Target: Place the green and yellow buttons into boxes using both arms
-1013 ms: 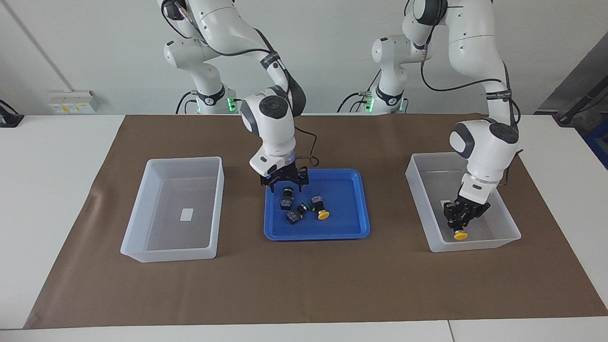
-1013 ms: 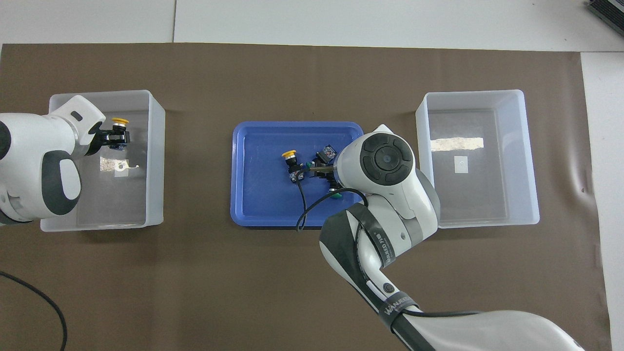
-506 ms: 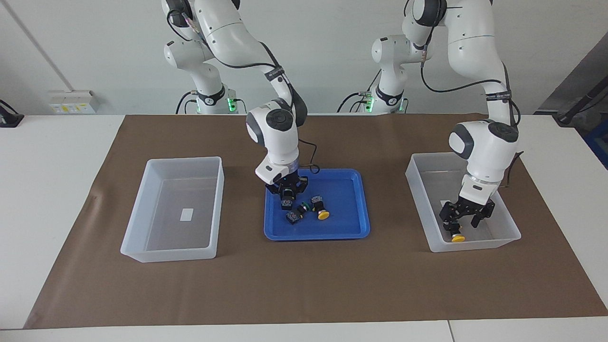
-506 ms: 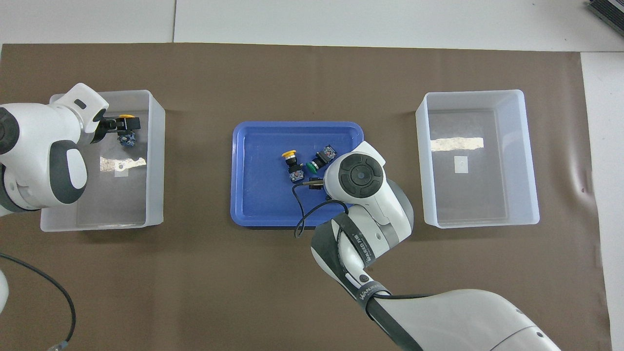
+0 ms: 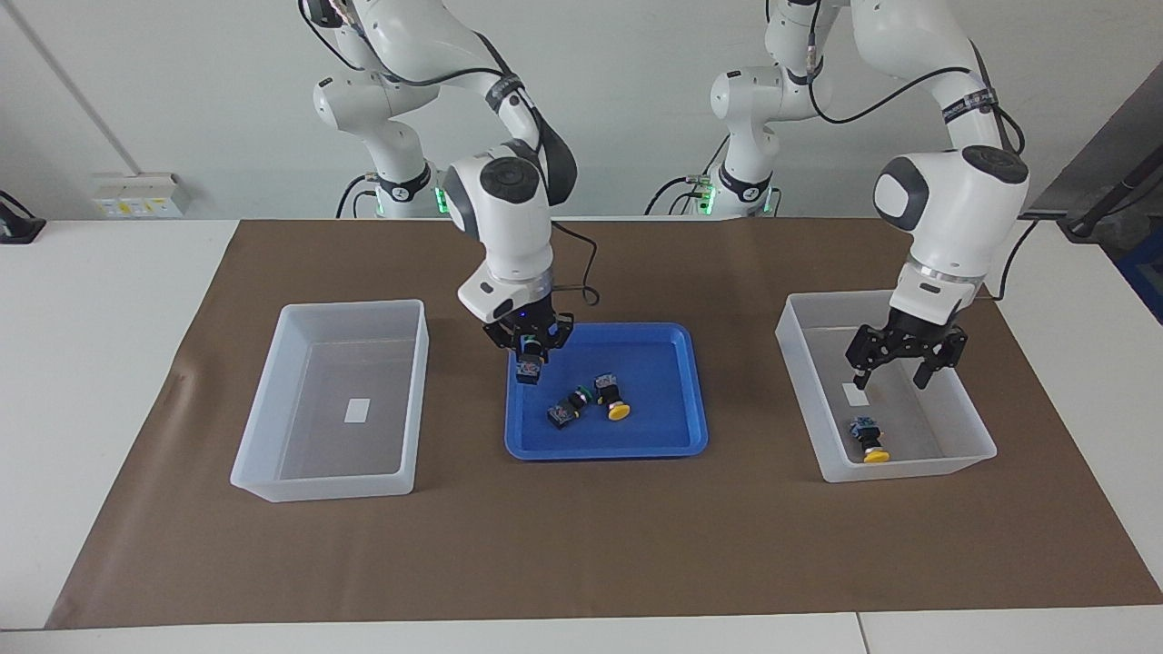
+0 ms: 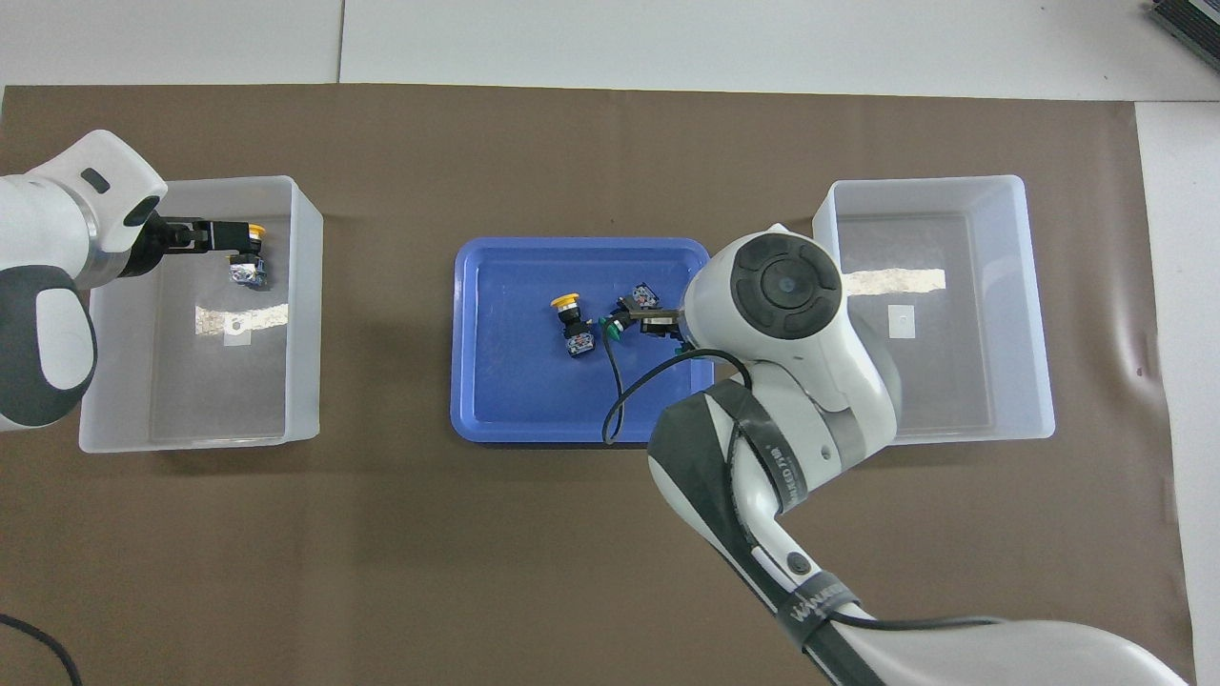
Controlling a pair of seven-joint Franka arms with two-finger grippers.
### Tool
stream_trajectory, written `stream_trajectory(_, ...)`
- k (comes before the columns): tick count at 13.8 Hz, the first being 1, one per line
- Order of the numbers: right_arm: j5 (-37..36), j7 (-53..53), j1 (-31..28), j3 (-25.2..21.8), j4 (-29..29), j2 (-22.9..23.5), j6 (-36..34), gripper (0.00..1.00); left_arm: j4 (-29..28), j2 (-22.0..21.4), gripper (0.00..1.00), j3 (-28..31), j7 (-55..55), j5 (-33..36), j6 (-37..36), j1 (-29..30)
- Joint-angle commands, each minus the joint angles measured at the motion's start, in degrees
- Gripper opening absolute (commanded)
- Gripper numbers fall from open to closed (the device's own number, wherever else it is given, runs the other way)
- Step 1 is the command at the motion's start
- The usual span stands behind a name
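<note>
While right gripper (image 5: 529,348) is pinching green button (image 5: 528,366) over blue tray (image 5: 690,386), left gripper (image 5: 906,358) is hovering spread over bin (image 5: 974,427); yellow button (image 5: 869,438) lying inside; next: carrying green one to empty bin (image 5: 273,400).

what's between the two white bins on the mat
The blue tray sits between the two bins, holding a green button and a yellow button. The right hand holds another button over it. Clearest in the facing view.

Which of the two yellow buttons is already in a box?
The yellow button under the left gripper, lying in the box at the left arm's end. The other yellow button is in the blue tray.
</note>
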Motion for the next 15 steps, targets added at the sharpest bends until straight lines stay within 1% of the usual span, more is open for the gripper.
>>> stream_trajectory(1,0.0,-10.1,-8.7,0.6,-0.3,-3.9,-2.2,0.00,0.5,-0.9,1.00,0.4,-2.1,0.0,-2.5,-4.4)
stream_trajectory(3,0.1,-20.6,-14.4,0.5,-0.5,-4.0,-2.0,0.00,0.1,-0.4,1.00,0.4,-7.7,0.1,-2.1,-8.6)
stream_trajectory(6,0.1,-30.8,-21.3,0.5,-2.9,-3.9,-0.8,0.00,-1.3,0.1,1.00,0.3,-15.8,0.1,0.8,-14.5)
stream_trajectory(8,0.2,-33.4,-24.1,0.6,-6.0,-3.4,2.5,0.00,-2.2,0.3,1.00,0.2,-20.9,0.0,3.1,-17.8)
stream_trajectory(10,0.2,-33.6,-24.8,0.5,-7.7,-1.7,5.1,0.00,-3.3,1.2,1.00,0.2,-25.3,0.0,5.0,-21.2)
stream_trajectory(12,0.1,-34.1,-26.7,0.5,-8.1,0.9,8.0,0.00,-3.0,4.9,1.00,0.3,-30.7,0.0,7.0,-25.9)
stream_trajectory(13,0.1,-34.6,-27.2,0.5,-8.9,1.5,9.6,0.00,-3.0,7.1,1.00,0.3,-34.4,0.0,10.5,-27.3)
stream_trajectory(15,0.1,-34.8,-27.5,0.5,-9.7,2.8,13.1,0.00,-3.2,9.1,1.00,0.2,-35.8,0.0,13.0,-28.9)
